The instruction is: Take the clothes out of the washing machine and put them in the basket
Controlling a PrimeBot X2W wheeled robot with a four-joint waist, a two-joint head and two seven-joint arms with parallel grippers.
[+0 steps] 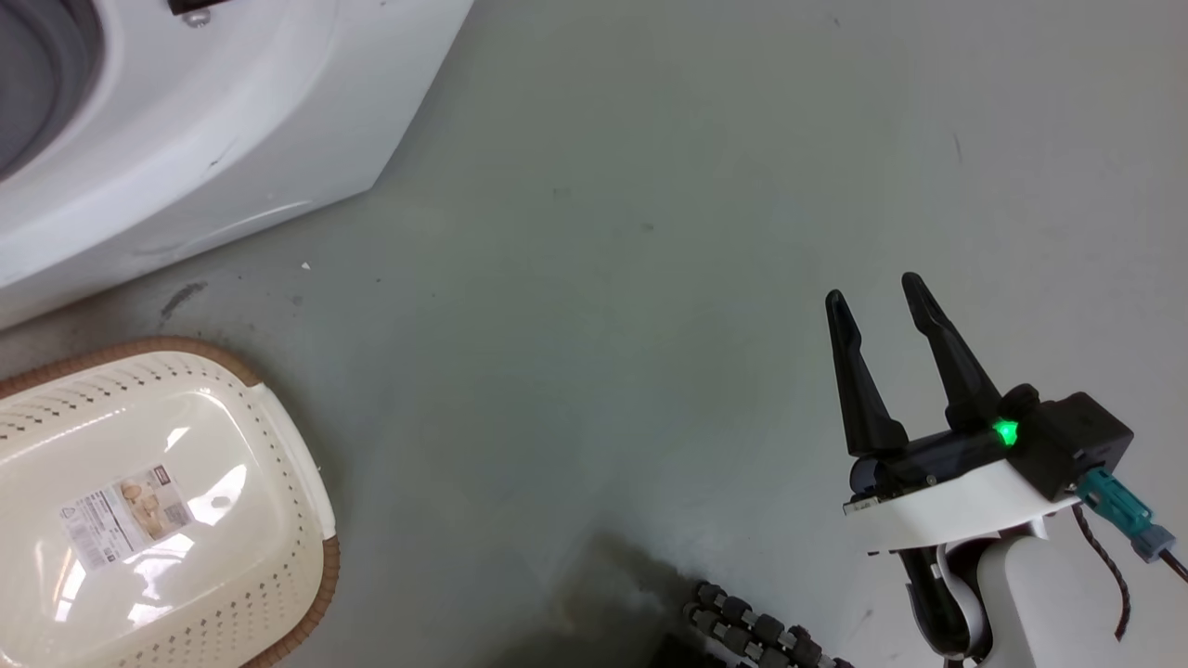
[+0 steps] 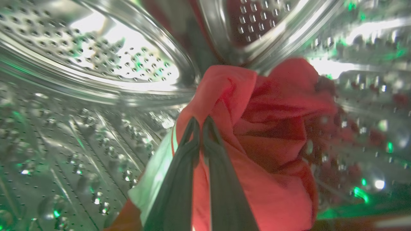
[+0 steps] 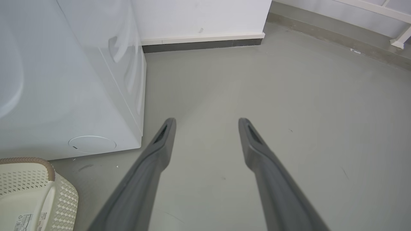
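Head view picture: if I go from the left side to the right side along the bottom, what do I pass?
the basket → grey floor → the right gripper, its fingers spread open.

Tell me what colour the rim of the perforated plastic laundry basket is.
Brown rim on the cream-white perforated basket; head view shows it best.

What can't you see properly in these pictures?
Left wrist view: the left gripper covers part of the clothes, the bottom edge cuts them off, and the drum's right side is blurred.
Head view: the left and bottom edges cut the basket; its label is too small to read.
Head view: the washing machine runs off the top-left corner.
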